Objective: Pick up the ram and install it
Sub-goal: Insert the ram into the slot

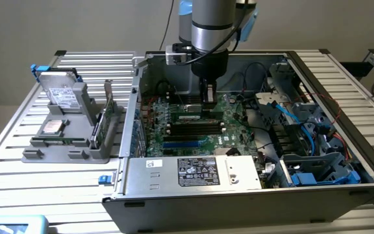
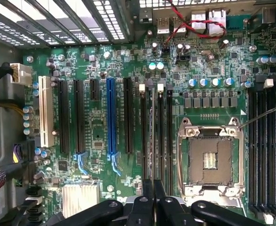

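The ram (image 1: 188, 117) is held by closed jaws inside the open computer case (image 1: 239, 197), at the motherboard's memory slots (image 1: 190, 129).

Green motherboard (image 2: 128, 70); blue slot (image 2: 110, 115); white slot (image 2: 45, 113); dark ram (image 1: 190, 116), pale label; black end effector (image 2: 153, 186).

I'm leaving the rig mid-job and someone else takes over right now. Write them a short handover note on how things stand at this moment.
Tool: shut on the ram, gripping it at one end.
Ram: inside the open case, low over the memory slots and lined up along them, beside the CPU socket.
Done: ram picked up and now at the slots.
Left: seating it; I cannot tell whether it has entered a slot yet.
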Controlling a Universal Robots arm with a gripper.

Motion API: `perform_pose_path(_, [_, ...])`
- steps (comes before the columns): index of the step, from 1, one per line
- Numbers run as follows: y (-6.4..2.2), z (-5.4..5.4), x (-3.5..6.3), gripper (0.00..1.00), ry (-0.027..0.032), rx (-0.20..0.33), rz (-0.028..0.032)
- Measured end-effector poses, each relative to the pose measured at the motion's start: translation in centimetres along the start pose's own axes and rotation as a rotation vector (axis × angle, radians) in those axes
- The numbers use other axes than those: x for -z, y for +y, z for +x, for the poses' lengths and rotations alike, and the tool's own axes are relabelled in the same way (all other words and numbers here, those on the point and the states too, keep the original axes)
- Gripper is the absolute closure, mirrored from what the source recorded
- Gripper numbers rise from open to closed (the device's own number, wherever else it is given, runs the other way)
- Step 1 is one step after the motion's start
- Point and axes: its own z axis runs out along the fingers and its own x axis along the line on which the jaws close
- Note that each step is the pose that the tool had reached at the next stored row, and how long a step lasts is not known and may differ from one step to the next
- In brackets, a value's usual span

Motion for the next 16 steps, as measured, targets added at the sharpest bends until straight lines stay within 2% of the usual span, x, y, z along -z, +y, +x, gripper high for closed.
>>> perform_pose_path(3, [-0.02,0.01,-0.15,0.88,0.0086,0.002,0.0004])
perform_pose_path(5, [-0.03,-0.01,-0.31,0.88,0.0117,0.004,0.0008])
perform_pose_path(16, [-0.02,0.13,-0.93,0.88,0.0119,0.013,0.0019])
